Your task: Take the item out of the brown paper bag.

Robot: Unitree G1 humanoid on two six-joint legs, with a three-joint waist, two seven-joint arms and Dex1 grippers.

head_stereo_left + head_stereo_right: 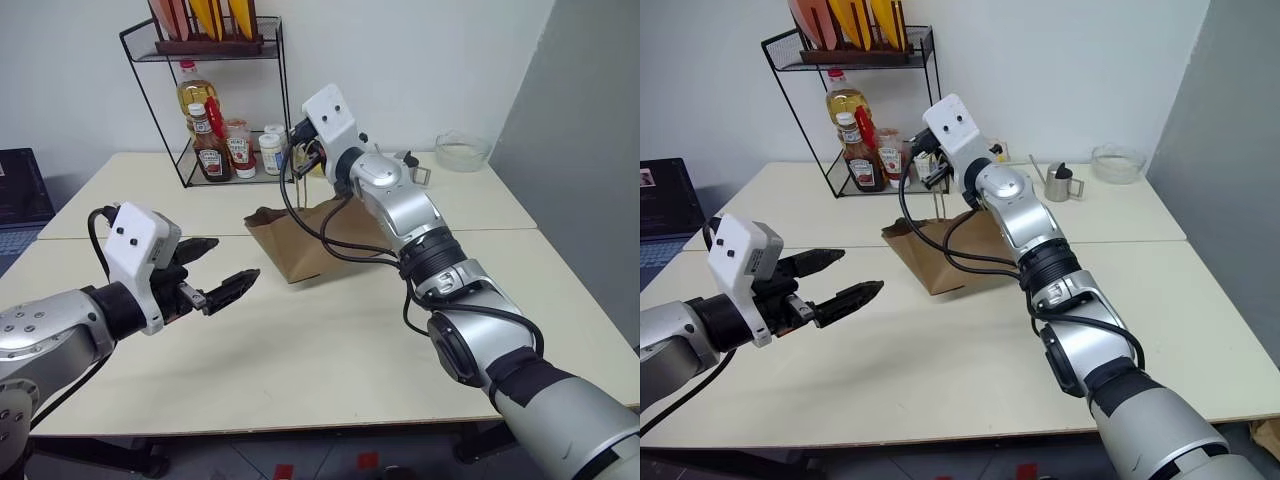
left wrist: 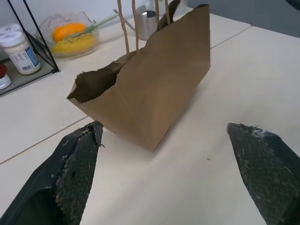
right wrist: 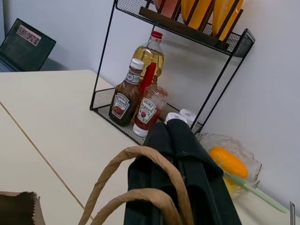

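- I cannot see the item anywhere; I judge it sits inside the brown paper bag (image 1: 310, 240), whose dark mouth in the left wrist view gives nothing away.
- The bag stands at the centre of the head view on the pale table (image 1: 330, 340), its open mouth turned toward the left of the frame.
- My right gripper (image 3: 176, 154) is clenched on the handles (image 3: 129, 178), the two tan loops draped round its black fingers in the right wrist view. It sits upper centre in the head view, above the bag, and I take this hold as a way to keep the bag up and its mouth open.
- My left gripper (image 1: 225, 270) hangs at the lower left of the head view, fingers spread wide and holding nothing, pointed at the bag's mouth but apart from it (a reach inside looks like the next step).
- Behind, at upper left, a wire rack (image 1: 205, 110) carries sauce bottles (image 1: 212, 150); a glass bowl (image 1: 462, 150) stands at upper right, well apart.
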